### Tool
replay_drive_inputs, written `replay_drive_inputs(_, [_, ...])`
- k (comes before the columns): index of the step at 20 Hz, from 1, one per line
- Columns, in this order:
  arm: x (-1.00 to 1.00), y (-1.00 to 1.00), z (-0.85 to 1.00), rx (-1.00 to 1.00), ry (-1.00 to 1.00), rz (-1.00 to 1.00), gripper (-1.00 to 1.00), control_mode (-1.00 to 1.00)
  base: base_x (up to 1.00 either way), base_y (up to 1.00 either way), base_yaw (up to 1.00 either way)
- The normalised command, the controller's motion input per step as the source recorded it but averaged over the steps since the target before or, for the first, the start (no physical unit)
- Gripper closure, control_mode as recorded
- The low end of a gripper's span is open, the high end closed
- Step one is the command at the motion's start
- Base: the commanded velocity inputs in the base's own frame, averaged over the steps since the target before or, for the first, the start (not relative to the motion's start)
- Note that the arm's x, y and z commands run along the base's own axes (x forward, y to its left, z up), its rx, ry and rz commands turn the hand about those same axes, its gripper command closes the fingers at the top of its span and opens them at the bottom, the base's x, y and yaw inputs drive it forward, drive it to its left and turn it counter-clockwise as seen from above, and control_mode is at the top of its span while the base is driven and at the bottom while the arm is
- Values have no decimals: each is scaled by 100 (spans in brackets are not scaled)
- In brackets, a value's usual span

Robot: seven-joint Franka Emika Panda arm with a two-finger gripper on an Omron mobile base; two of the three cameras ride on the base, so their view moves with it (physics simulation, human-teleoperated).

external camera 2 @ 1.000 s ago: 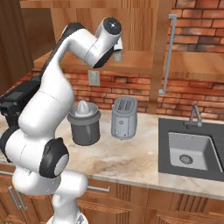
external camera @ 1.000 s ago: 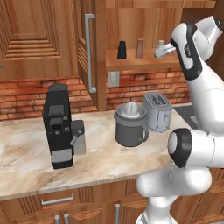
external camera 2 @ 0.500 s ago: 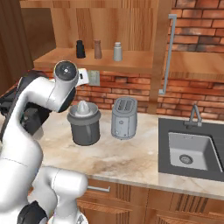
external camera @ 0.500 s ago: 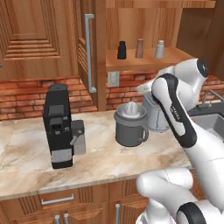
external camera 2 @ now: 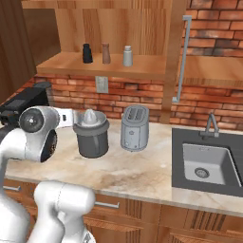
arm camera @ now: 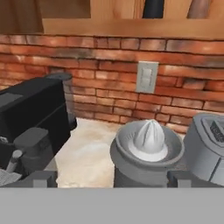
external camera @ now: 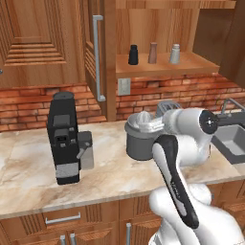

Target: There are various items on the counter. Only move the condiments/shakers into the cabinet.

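Three shakers stand in a row on the cabinet shelf (external camera: 191, 67): black (external camera: 133, 55), brown wood (external camera: 152, 53) and pale grey (external camera: 175, 54). From the right they appear as black (external camera 2: 87, 53), brown (external camera 2: 106, 53) and grey (external camera 2: 127, 56). My gripper (arm camera: 113, 179) is open and empty, low over the counter (external camera: 28, 167), facing the brick wall. The grey juicer (arm camera: 148, 144) sits just ahead of its fingertips. The bases of the black shaker (arm camera: 153, 8) and brown shaker (arm camera: 199, 8) show at the top of the hand view.
The black coffee machine (external camera: 64, 136) stands left of the juicer (external camera: 141, 139), the silver toaster (external camera 2: 134, 127) to its right. A sink (external camera 2: 209, 163) with a faucet (external camera 2: 211, 124) lies at the counter's right end. A long silver handle (external camera: 98, 57) hangs on the open cabinet door.
My arm has come down from the shelf beside the grey shaker and folded low in front of the juicer. All three shakers stay on the shelf. The jaws stayed open.
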Motion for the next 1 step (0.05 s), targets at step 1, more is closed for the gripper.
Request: replay_drive_inputs(1, [0,0,0,0,0,0,-100,-100,0,0,0])
